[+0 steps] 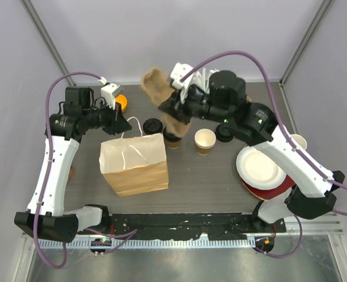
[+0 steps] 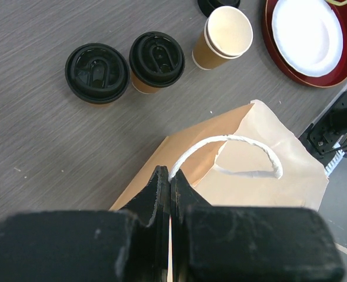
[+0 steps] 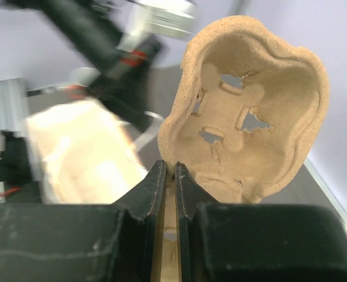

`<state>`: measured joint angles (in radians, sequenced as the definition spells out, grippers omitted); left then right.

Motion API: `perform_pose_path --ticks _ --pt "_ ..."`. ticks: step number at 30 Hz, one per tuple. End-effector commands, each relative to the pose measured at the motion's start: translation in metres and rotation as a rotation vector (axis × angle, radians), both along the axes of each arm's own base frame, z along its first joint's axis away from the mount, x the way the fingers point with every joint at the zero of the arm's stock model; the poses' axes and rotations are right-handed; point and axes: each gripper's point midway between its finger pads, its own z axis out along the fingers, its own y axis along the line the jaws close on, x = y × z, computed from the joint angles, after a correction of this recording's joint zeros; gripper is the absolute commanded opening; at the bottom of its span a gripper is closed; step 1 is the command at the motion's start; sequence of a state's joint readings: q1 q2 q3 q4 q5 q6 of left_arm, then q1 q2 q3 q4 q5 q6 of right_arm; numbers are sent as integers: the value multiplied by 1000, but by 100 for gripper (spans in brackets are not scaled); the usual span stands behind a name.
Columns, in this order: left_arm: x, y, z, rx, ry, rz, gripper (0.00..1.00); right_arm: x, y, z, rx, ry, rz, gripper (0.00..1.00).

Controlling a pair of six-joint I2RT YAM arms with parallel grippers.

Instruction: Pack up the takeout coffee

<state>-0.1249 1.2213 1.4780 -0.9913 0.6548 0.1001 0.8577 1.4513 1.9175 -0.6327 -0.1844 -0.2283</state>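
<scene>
Two kraft cups with black lids stand on the table; one lidded cup shows in the top view, the other partly under the carrier. A lidless kraft cup stands to their right, a loose black lid beside it. My left gripper is shut on the white handle of the paper bag. My right gripper is shut on the edge of a moulded pulp cup carrier, held up in the air behind the bag.
Stacked plates, white on red, lie at the right. A pale yellow cup stands at the far right, white straws behind my right arm, and an orange object behind my left gripper.
</scene>
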Motion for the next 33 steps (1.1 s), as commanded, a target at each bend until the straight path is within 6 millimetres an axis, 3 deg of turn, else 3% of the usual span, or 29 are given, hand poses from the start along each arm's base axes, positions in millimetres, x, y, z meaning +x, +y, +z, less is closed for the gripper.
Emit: perform_pose_path --ticks 1,3,4,6,10,15,17,20,21,24,33 --pt "-4 1 11 -19 -47 31 0 -70 44 32 111 -65 213 1" --pt "-6 1 7 -25 -32 41 0 -84 61 33 128 -111 273 1" --pt "-7 1 9 -29 -38 43 0 -87 67 25 117 -117 289 1" --pt "-7 2 11 -40 -38 50 0 -91 74 26 134 -153 312 1" --pt "-10 0 15 -56 -51 38 0 -87 86 -9 46 -189 351 1" --pt "-12 0 14 -65 -51 33 0 -86 100 -36 -8 -223 405 1" --pt "-12 1 14 -65 -56 37 0 -87 98 -42 -21 -224 417 1" --pt "-9 2 17 -68 -68 46 0 -98 94 -66 -80 -165 473 1" --pt "-7 3 17 -67 -68 50 0 -103 91 -83 -126 -132 495 1" --pt "-4 5 17 -67 -60 59 0 -112 82 -103 -190 -98 538 1" --pt "-3 4 28 -80 -82 49 0 -119 78 -151 -319 30 576 1"
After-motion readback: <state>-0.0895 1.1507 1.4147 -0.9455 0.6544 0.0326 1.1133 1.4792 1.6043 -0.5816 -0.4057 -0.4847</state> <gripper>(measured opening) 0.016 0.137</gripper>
